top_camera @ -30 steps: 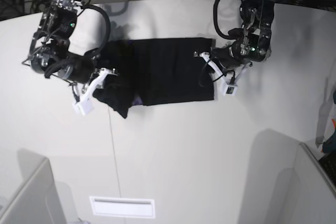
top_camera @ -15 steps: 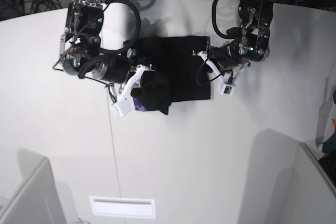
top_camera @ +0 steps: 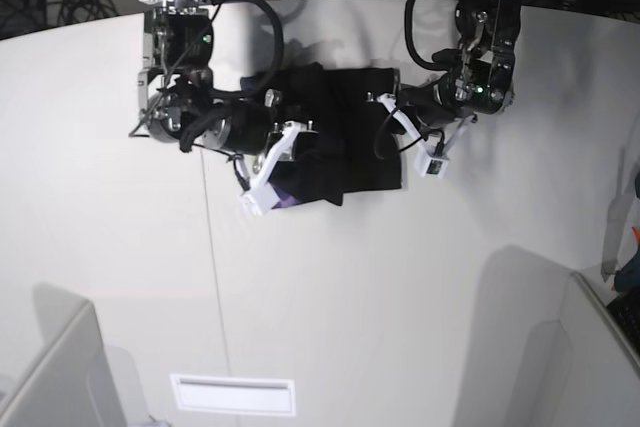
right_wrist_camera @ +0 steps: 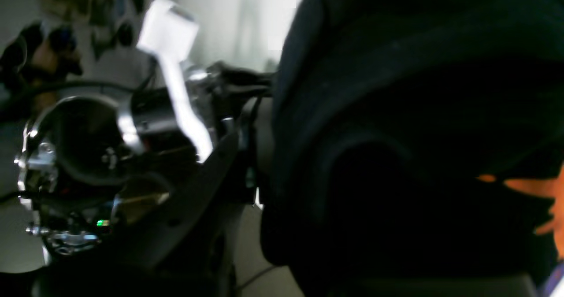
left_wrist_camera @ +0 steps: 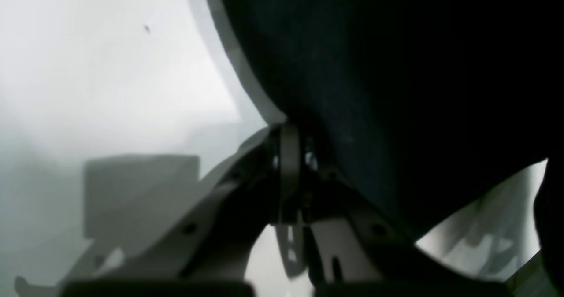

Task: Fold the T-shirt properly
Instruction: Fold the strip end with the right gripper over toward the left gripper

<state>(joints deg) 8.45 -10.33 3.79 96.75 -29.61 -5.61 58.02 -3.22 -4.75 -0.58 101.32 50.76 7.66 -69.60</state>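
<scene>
Now nearest the base camera, the front of the white surface (top_camera: 330, 307) is bare apart from a flat white slotted piece near the front edge. Mid-surface, the right pincer (top_camera: 268, 179) has swept across from the far left edge toward centre over the last second, dragging one end of the black T-shirt (top_camera: 360, 137) with it; that end now lies bunched over the middle panel, purple print peeking out just under the pincer. Right pincer is pinching the cloth: right wrist view shows black folds wrapped tight at the jaws, with an orange patch of print at the edge. Further back, the left pincer (top_camera: 418, 145) sits at the shirt's other edge, barely moved, pressed together; left wrist view shows dark cloth right at its closed tips, seemingly pinning that hem. Meaning: a crosswise fold is in progress, shirt visibly shorter, folded end still lumpy, not laid flat yet.
</scene>
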